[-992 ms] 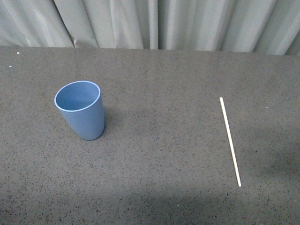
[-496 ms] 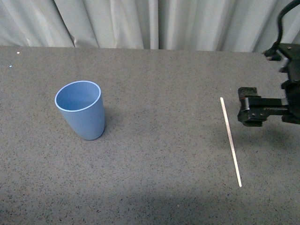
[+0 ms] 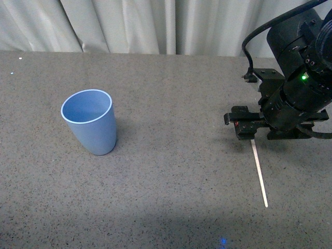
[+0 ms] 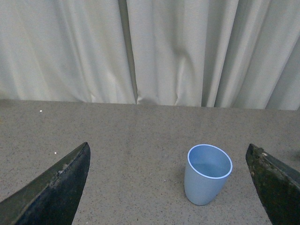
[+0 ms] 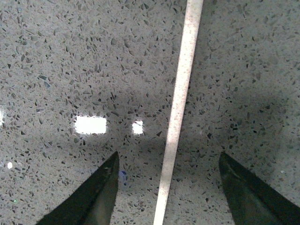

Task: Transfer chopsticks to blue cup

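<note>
Blue cup [image 3: 89, 124] stands upright on the grey speckled tabletop [image 3: 171, 176], left side of front view, open mouth up, paler rim. Chopstick [image 3: 260, 175] lies flat on the tabletop over on the right, well apart from the cup. It runs approx near-to-far w/ its near end a bit further right. Its far part is hidden behind the right gripper [image 3: 240, 126] in front view.

Right gripper hangs low over that far part of the stick, pointing down at the tabletop. Right wrist view: its two fingers [image 5: 93, 197] are spread wide, one each side of the chopstick. The stick runs btwn them roughly mid-gap & touches neither, so nothing is pinched. Can't tell whether the fingertips touch the tabletop. A couple of bright light reflections [image 5: 90, 125] sit on the surface just beside the stick. Small green light [image 3: 303, 78] glows on the right arm, & a black cable [image 3: 264, 28] arcs above it.

Left gripper [image 4: 167, 146] shows only in left wrist view: two dark fingers spread wide apart, gripping nothing. The cup stands on the tabletop farther off, seen in the gap btwn them & nearer one finger than the other. Pale pleated curtain [image 3: 155, 26] hangs along the far edge of the tabletop
</note>
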### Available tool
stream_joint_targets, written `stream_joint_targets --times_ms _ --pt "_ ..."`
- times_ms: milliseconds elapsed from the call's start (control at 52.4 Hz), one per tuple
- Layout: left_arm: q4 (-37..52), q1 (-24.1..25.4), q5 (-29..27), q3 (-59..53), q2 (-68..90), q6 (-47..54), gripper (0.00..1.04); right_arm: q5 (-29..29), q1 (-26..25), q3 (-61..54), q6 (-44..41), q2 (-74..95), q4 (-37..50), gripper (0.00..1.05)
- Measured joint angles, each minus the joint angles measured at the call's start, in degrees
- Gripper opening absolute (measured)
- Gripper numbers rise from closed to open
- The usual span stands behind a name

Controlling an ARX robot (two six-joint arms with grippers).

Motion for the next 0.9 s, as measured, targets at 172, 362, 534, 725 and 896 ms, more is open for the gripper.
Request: stream_joint_targets --times_ms 172,362,534,725,896 --pt "0.0 0.0 0.0 0.0 0.0 0.0 0.98 0.9 0.5 0.7 0.1 0.8 -1.2 0.36" --pt "0.0 0.0 0.0 0.0 0.0 0.0 0.98 1.2 0.6 0.7 0.4 1.0 -1.7 0.11" --pt "0.0 0.0 0.0 0.0 0.0 0.0 0.98 1.3 0.5 0.5 1.0 0.9 -1.7 0.01" --pt "0.0 0.0 0.0 0.0 0.0 0.0 0.98 0.1 0.7 -4.0 2.1 -2.3 4.0 0.01" --pt "0.0 0.0 0.0 0.0 0.0 0.0 0.98 -2.6 1.9 -11.0 2.0 -10.8 17.4 0.01"
